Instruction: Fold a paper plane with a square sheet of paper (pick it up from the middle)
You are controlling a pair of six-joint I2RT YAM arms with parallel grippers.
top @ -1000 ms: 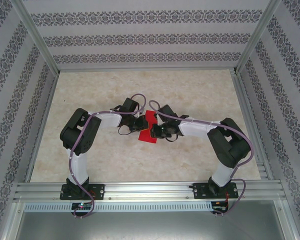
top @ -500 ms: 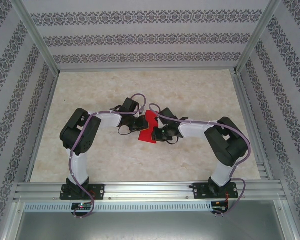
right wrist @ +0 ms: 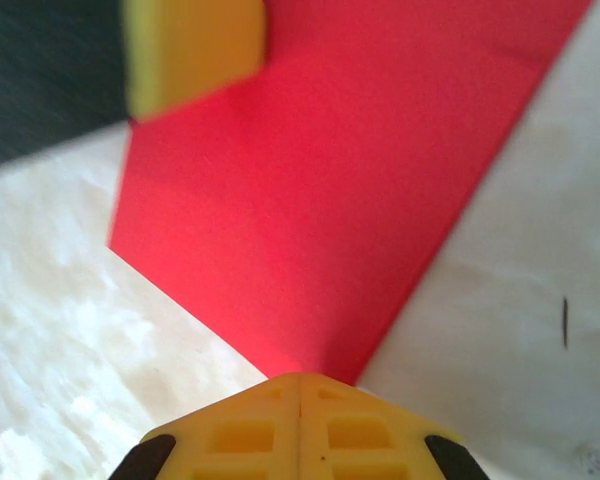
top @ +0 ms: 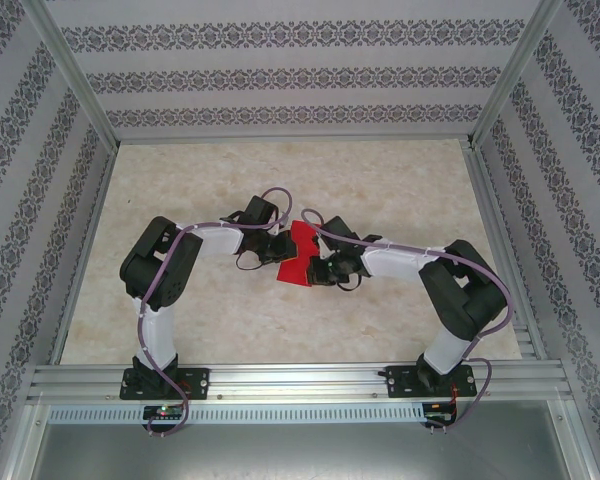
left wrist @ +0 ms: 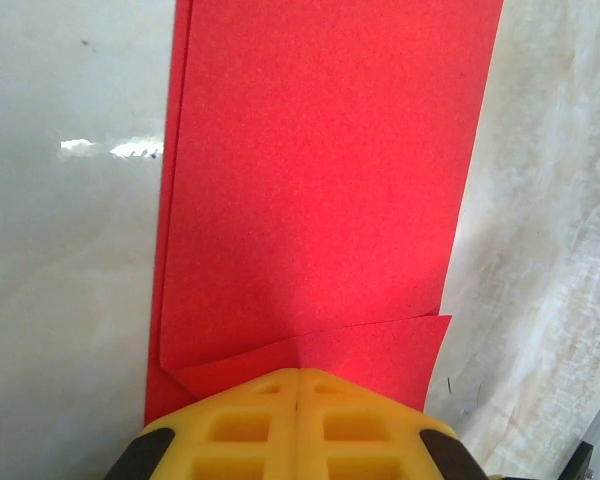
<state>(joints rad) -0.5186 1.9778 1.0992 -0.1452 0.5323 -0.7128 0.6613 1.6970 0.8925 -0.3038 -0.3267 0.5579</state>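
Here the red sheet of paper lies folded into a long strip on the table, caught between the two grippers at the middle of the workspace. From the left gripper it runs straight ahead, away from the fingertips. A second layer peeks out along its left edge, and a small angled flap lies just in front of the tips. The left jaws are pressed together with no gap, and their tips rest on the near end of the strip. Whether any paper is nipped between them cannot be told.

The right gripper is likewise closed tight. One pointed corner of the sheet meets its fingertips, and the rest spreads forward and to its left. Beyond the far left corner, one yellow finger of the other gripper sits on the paper.

Compared with a second ago, the right arm has swung its elbow outward and the right gripper has crept a little farther from the left one. The upper end of the sheet now looks broader. The left arm has kept its place.
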